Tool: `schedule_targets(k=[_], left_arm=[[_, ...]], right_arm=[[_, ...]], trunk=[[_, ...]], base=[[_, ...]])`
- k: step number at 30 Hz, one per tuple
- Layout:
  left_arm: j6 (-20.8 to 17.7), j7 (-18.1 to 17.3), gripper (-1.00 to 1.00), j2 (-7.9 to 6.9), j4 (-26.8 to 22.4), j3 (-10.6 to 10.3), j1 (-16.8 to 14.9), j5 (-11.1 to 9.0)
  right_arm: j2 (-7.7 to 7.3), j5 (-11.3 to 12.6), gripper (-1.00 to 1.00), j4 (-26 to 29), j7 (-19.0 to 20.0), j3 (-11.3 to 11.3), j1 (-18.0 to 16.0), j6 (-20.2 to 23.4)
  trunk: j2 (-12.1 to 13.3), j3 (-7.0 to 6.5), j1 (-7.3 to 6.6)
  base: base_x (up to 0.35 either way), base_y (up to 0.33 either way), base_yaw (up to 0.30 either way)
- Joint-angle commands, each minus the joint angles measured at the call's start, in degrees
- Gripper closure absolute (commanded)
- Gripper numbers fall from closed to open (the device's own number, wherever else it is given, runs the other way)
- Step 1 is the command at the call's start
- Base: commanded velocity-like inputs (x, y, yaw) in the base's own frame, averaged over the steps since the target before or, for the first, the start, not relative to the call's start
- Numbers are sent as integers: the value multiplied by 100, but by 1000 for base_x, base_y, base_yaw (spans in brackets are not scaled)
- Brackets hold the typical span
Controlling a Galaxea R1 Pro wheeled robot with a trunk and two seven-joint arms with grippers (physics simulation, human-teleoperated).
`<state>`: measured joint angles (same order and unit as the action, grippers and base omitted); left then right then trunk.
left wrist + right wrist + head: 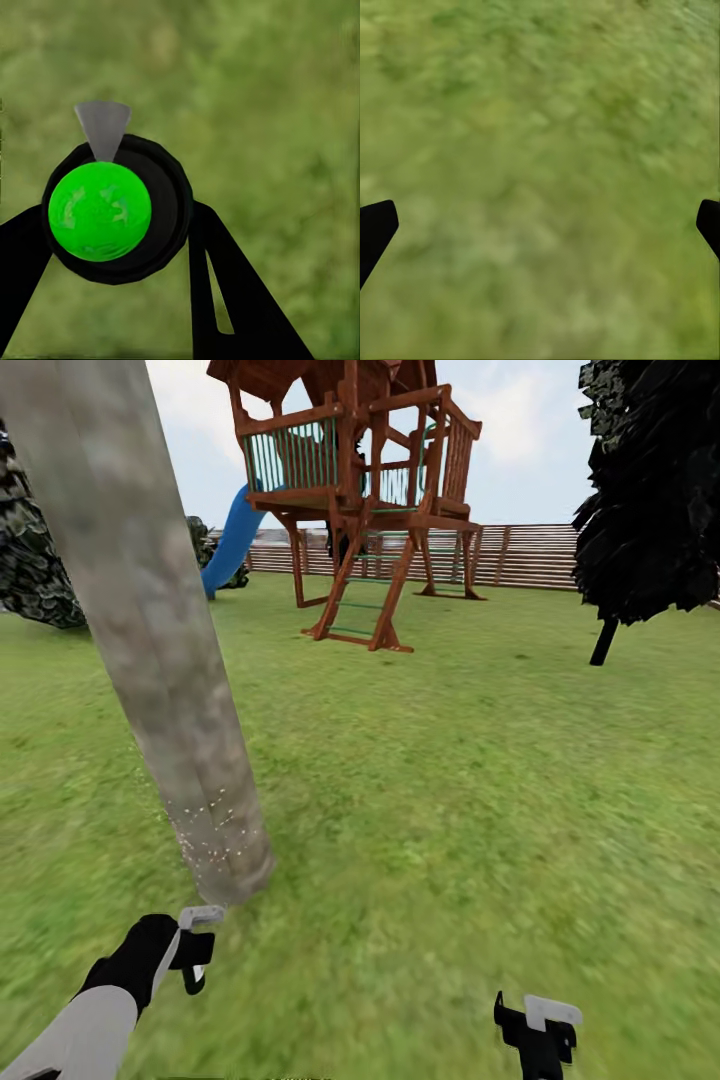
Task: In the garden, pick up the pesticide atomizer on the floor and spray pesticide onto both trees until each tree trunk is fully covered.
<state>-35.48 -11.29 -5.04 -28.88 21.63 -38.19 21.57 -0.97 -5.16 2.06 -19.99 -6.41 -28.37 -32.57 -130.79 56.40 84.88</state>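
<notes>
Pesticide atomizer (112,210) is sitting between the left gripper's (120,247) fingers in the left wrist view, seen end on as a dark round body with a bright green disc on it and a small grey wedge at its rim, with blurred grass behind.

Going to the head view, the left gripper (195,950) is hanging low on the left, just beside the foot of the tree trunk (150,630), which is rising steeply across the left of the picture. Pale specks are dotting only the lowest part of the bark; the rest is looking bare. The bottle itself is too small to make out here. The right gripper (538,1032) is hovering over open lawn (450,780). A wooden play tower (370,490) is standing farther back before the fence (520,555), and a black-leaved tree (650,490) is at the right.

In the right wrist view, the two dark fingertips (375,229) are sitting wide apart at the edges, released and holding nothing, over grass.

The risk I judge from here: spraying from so low may be wetting only the base, leaving the upper trunk uncovered. A slack grip could also let the bottle twist, sending spray onto grass.
</notes>
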Motion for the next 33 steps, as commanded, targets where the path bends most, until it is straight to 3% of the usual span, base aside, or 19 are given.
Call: schedule_targets(k=[1, 4, 6, 19, 33], left_arm=[[-21, -11, 100, 3, -19, 50, -6, 62], [-21, 331, 100, 7, 2, 66, -5, 38], [-21, 371, 100, 79, 7, 64, -6, 33], [-12, 390, 100, 143, 5, 69, -6, 31], [-12, 390, 100, 196, 5, 69, -4, 31]], right_arm=[[0, -55, -100, -3, -14, -45, -2, -13], [0, -55, -100, -3, -14, -45, -2, -13], [-4, -55, -100, -3, -14, -45, -2, -13], [-7, -55, -100, -4, -14, -45, -2, -13], [0, -55, -100, -4, -14, -45, -2, -13]], trunk=[[-2, 5, -1], [-2, 5, -1], [-2, 5, -1], [-2, 5, -1], [-2, 5, -1]], base=[[-1, -274, 278], [0, -274, 176], [26, -273, 22], [192, -224, 9], [158, -239, 264]])
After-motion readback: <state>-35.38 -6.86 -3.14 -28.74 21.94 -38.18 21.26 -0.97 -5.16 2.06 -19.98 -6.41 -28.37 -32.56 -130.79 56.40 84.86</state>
